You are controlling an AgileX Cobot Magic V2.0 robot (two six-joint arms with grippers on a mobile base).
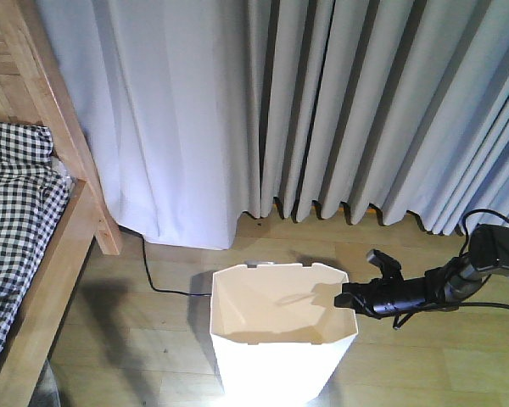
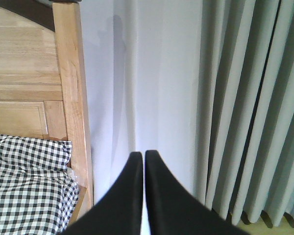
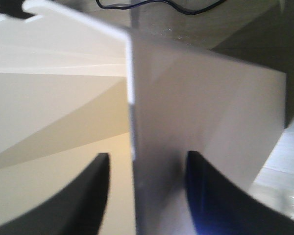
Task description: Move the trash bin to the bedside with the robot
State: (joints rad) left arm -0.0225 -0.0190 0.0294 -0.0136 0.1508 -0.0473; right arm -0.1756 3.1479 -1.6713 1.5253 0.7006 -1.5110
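My right arm (image 1: 433,288) reaching slantwise down to the bin (image 1: 282,339), right gripper (image 3: 147,166) spread astride its wall, left gripper (image 2: 140,159) pinched shut, empty, white bin upright, well right of the bed (image 1: 34,254)

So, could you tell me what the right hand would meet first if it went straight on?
The bin's wall: it already stands between the open fingers of the right hand.
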